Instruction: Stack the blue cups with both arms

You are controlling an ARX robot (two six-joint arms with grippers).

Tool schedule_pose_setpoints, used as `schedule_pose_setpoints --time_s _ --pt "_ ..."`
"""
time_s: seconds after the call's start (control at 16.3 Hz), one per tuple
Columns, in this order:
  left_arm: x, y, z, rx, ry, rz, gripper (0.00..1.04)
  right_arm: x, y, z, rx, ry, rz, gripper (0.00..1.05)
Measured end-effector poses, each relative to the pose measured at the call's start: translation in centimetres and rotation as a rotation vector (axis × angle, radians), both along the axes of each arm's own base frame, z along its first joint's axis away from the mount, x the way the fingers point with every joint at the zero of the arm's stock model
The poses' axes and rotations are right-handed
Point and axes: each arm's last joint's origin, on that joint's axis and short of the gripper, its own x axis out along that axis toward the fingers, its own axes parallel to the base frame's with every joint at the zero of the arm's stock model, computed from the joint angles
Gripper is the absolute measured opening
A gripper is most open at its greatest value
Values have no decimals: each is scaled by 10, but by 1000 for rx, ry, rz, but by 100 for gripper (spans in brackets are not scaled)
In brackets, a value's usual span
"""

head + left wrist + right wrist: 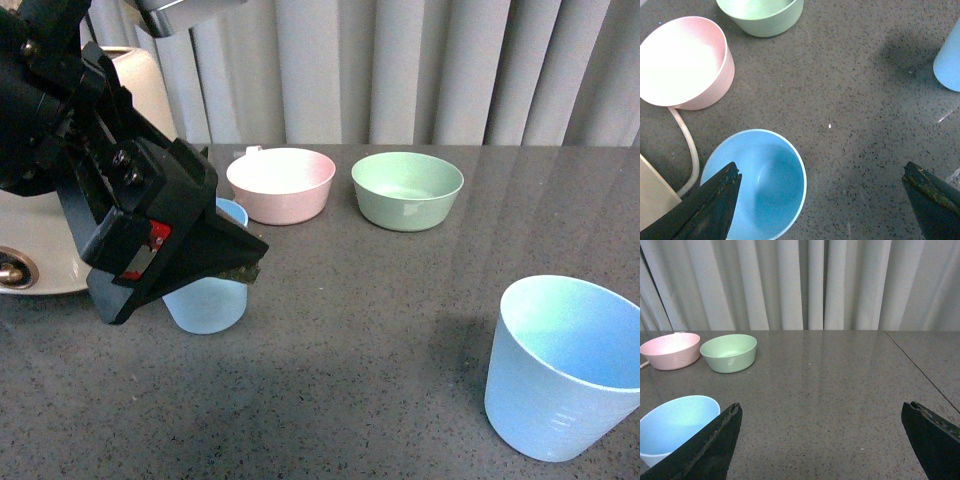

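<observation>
Two light-blue cups stand upright on the grey table. One blue cup (207,296) sits at the left, partly hidden behind my left arm; from the left wrist I look down into it (765,185). My left gripper (822,182) hovers above it, open and empty, one finger over the cup's rim. The other blue cup (565,365) stands at the front right and shows at the edge of the left wrist view (949,57). In the right wrist view that cup (675,425) lies beside one finger of my open, empty right gripper (822,422).
A pink bowl (281,184) and a green bowl (408,189) stand side by side at the back of the table. A cream appliance (40,250) with a cord (687,150) sits at the far left. Off-white curtains hang behind the table.
</observation>
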Motion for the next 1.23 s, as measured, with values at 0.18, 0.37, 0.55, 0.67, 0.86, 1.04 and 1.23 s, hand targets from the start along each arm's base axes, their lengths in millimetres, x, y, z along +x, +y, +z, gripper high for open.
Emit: schedule_pose_setpoints --time_s 0.18,0.37,0.55,0.67,0.86,1.04,1.23 --pt "-2 0 -6 35 -9 -11 98 0 0 0 0 0 0 98" --pt "0 0 -15 82 -27 -13 98 0 0 0 0 0 0 98" --pt "5 -3 -29 121 -11 -27 98 0 0 0 0 0 0 98" --pt "9 -4 -37 136 2 -28 98 0 0 0 0 0 0 98" --pt "9 -6 -39 145 2 -42 93 0 0 0 0 0 0 98" --pt "10 -7 -43 156 8 -48 65 0 0 0 0 0 0 98" --pt "10 -8 -44 159 8 -49 34 0 0 0 0 0 0 98"
